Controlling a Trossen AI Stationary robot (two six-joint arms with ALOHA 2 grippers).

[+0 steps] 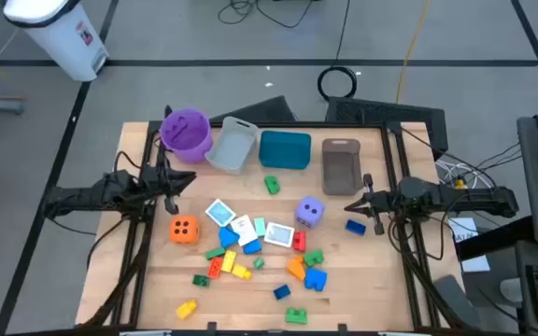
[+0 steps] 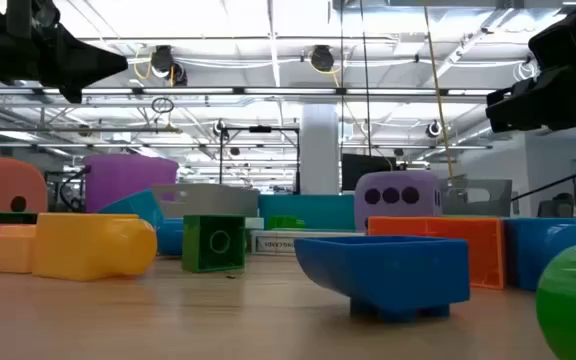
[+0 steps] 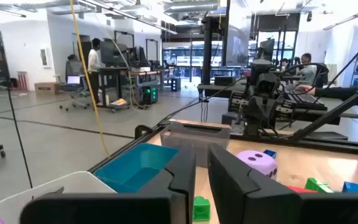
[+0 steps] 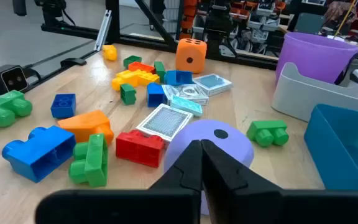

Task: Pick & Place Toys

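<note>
Your right hand hovers closed and empty near the purple die, pointed at it; your left hand waits with fingers narrowly parted above the orange die. The purple die looks soft and light (likely squashy), so take it across two flat faces. Bricks and cards lie scattered mid-tabletop; these seem hard, slippery, thin. Bins line the far edge; open workshop beyond.

Two dark, near-black arms, matte and angular. Left end effector with tapered black fingers; right end effector with tapered black fingers.
</note>
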